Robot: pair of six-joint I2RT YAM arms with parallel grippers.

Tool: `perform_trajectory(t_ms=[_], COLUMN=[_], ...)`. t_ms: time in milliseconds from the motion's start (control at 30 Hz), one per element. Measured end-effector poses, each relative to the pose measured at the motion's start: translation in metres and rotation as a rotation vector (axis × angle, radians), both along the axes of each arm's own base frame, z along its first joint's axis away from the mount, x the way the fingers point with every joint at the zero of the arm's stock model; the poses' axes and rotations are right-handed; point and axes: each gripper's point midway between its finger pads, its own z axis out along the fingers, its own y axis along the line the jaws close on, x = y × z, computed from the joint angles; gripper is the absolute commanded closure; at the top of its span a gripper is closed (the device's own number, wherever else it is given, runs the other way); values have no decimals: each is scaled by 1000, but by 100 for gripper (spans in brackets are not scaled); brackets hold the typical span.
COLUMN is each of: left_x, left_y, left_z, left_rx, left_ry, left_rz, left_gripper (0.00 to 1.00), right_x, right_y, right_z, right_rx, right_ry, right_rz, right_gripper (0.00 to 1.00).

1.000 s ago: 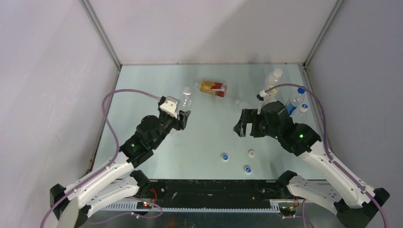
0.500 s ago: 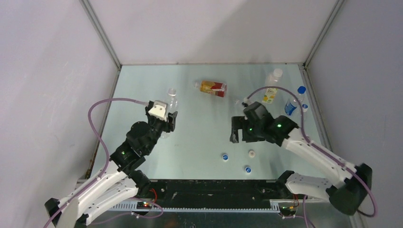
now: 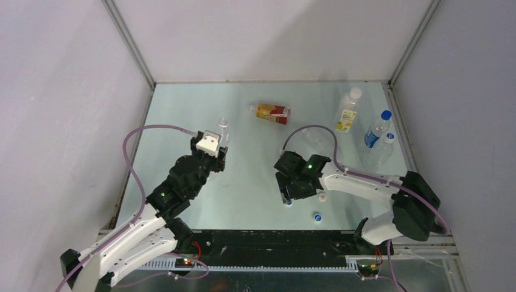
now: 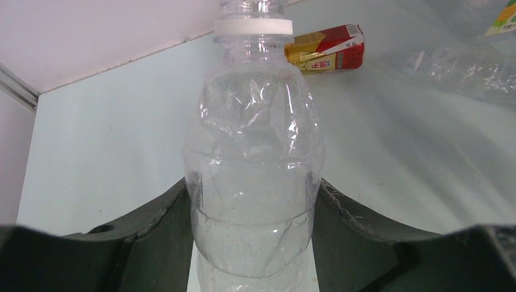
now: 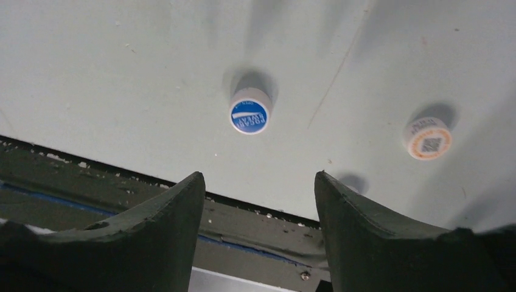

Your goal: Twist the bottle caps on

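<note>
Compared with a second ago, the right gripper [image 5: 258,176] is being seen shifted slightly leftward and brought low by the near edge. The left gripper [image 4: 252,182] is being seen shifted slightly toward the left edge. The right jaws are being closed, with nothing between them. The left jaws are being pressed against both sides of a clear bottle [image 4: 252,121], which is being held upright over the left half of the bench.

A blue cap [image 5: 250,115] is lying flat just beyond the right fingertips, in line with the gap between them and not being touched. A white cap [image 5: 428,138] is lying off to that gripper's right, and a second blue cap [image 3: 316,216] is lying closest to the near edge. A red-and-yellow bottle [image 3: 272,112] is lying on its side near the far edge, and a second clear bottle [image 4: 468,67] is lying on its side right of the middle.

The near edge is running just behind the right fingertips, so little room is being left there. Bare surface is being left open between the two grippers. A yellow-labelled bottle [image 3: 347,112] and a blue-labelled bottle [image 3: 376,131] are placed by the far right corner, well apart from both grippers.
</note>
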Motion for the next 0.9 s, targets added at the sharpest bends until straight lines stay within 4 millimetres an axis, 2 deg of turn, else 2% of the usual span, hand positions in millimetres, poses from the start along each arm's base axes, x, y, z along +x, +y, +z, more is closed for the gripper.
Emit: perform_trajectory(t_ms=[200, 467, 667, 900], left_x=[0, 0, 0, -1], left_y=[-1, -3, -6, -8], left_z=[-1, -3, -4, -4], left_rx=[1, 4, 5, 4], left_ry=[2, 9, 13, 15], left_rz=[-3, -13, -28, -39], left_gripper=[59, 58, 59, 59], right_x=[1, 1, -2, -1], right_y=[14, 14, 14, 18], right_z=[-28, -58, -67, -67], right_rx=[-31, -97, -122, -116], right_ry=[34, 76, 87, 82], right_rz=[-1, -4, 2, 0], right_gripper=[41, 48, 51, 51])
